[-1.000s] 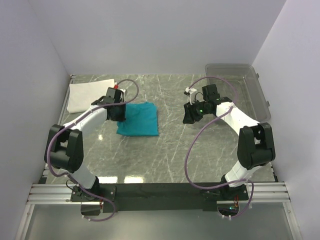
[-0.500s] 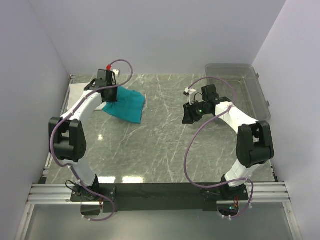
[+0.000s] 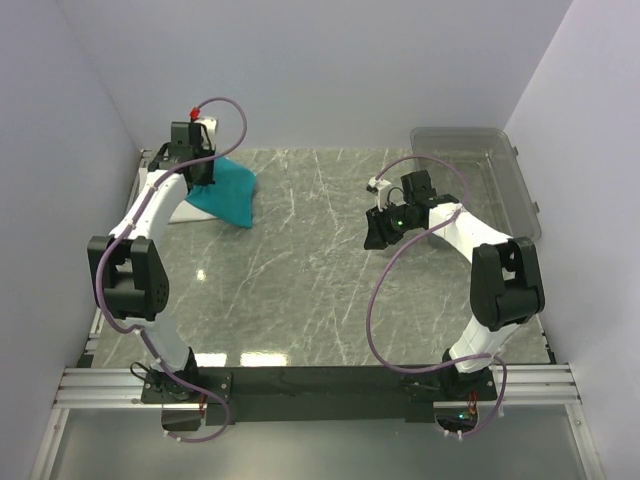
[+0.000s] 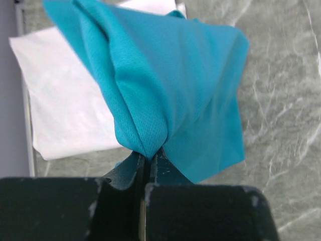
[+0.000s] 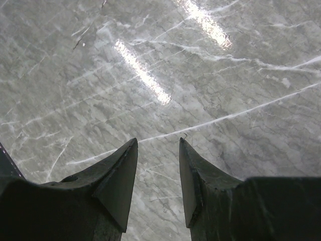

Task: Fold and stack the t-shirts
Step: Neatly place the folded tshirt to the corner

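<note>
White walls close off 3 sides of a grey marble table (image 3: 330, 290) veined in white, with an aluminium rail along its near edge. 2 white-and-black arms rise from that rail. The left arm reaches to the far left corner, while the right arm bends inward right of centre.

At the far right corner a clear plastic bin (image 3: 490, 180) sits against the wall.

Next in size, the teal t-shirt (image 3: 228, 195) is at the far left of the table, gathered into a loose bunch. From the left wrist view its fabric (image 4: 175, 85) fans out from 1 pinched point, spreading partly over the white folded piece (image 4: 70, 100) and partly over bare marble. The white folded piece lies flat by the left edge, its near corner uncovered. Whether the teal cloth rests on it or hangs just above it cannot be told.

The left gripper (image 4: 149, 158) has its fingers pressed together on that pinched fold of teal cloth. The right gripper (image 5: 158, 165) is well apart from both garments, over bare marble, fingers spread with nothing between them.

Purple cables loop off both arms.
</note>
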You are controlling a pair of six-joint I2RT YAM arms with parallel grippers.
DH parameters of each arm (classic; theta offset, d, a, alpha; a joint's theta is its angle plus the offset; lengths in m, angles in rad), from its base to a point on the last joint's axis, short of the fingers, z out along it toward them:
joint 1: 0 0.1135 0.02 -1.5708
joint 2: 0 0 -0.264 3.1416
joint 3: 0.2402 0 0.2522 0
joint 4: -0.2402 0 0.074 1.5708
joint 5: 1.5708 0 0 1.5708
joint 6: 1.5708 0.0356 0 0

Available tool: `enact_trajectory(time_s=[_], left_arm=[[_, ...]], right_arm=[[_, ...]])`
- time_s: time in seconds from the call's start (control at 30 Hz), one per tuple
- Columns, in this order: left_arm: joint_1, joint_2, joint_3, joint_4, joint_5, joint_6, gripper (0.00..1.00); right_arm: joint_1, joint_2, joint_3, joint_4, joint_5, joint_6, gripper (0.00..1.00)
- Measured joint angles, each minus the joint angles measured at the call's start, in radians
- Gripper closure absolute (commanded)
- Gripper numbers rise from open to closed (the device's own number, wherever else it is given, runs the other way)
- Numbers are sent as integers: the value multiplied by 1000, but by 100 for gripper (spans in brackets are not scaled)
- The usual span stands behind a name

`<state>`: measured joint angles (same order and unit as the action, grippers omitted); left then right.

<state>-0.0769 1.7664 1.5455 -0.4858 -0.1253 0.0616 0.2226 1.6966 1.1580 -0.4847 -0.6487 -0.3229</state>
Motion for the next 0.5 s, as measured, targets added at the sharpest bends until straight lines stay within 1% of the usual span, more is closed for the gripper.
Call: enact_trajectory(time_s=[0.5], left_arm=[[22, 0, 38, 18, -4, 6, 100]], right_arm=[[-1, 8, 0, 1, 0, 0, 55]])
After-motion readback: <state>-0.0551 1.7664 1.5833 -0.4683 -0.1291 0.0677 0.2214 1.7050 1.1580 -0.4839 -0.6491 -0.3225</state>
